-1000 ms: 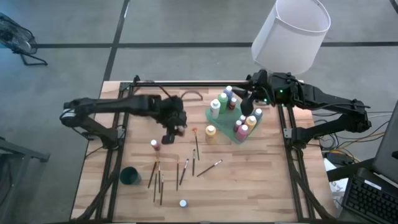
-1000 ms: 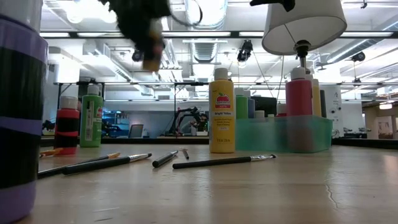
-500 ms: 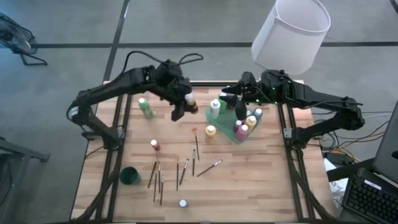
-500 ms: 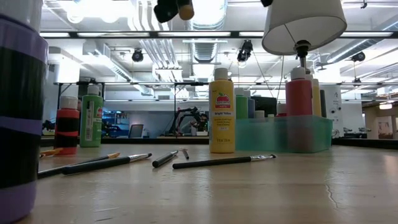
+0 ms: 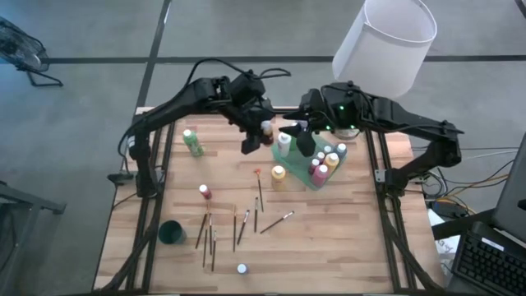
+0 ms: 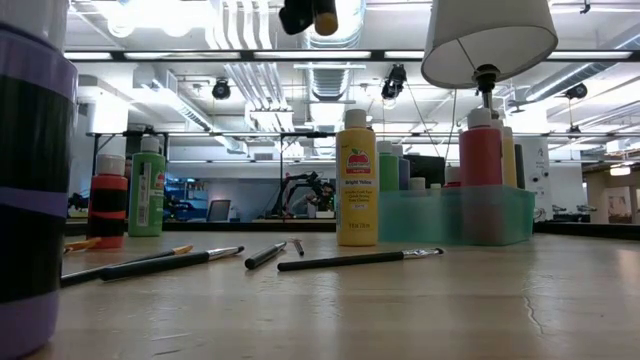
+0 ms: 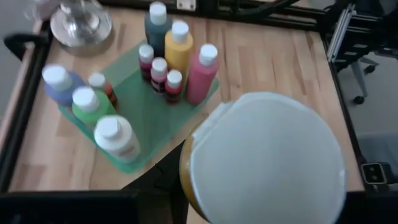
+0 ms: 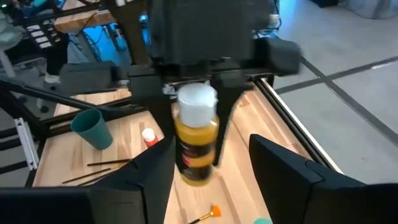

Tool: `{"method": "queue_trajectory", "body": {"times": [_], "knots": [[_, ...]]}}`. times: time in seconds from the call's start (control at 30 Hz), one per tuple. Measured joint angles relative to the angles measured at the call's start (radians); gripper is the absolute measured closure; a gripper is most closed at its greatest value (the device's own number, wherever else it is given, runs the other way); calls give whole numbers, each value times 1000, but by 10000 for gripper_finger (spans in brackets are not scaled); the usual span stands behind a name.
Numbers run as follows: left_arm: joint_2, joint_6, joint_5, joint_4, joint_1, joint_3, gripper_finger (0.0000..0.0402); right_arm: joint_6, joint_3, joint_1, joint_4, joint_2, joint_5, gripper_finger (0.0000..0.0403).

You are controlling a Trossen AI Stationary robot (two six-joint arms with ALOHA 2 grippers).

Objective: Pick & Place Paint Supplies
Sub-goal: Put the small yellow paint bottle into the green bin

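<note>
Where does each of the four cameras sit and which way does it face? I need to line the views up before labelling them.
High view: above the table, looking straight down; both arms, green tray.
Low view: at table-top height, looking level across brushes and bottles; the left gripper with the ochre paint bottle at the top edge.
Left wrist view: above the tray, the held bottle's white cap filling the foreground.
Right wrist view: facing the left gripper, its own open jaws below.
Shared: all four show that bottle.
</note>
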Motion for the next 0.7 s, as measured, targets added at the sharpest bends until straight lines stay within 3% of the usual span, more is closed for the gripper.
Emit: {"method": "queue_trajectory", "body": {"times": [0.2, 0.7], "knots": [[8, 49, 1, 11, -5, 36, 264, -5, 24, 0, 0, 23, -1, 189], [22, 74, -37, 77, -5, 30, 264, 8, 25, 0, 72, 40, -26, 223]]}}
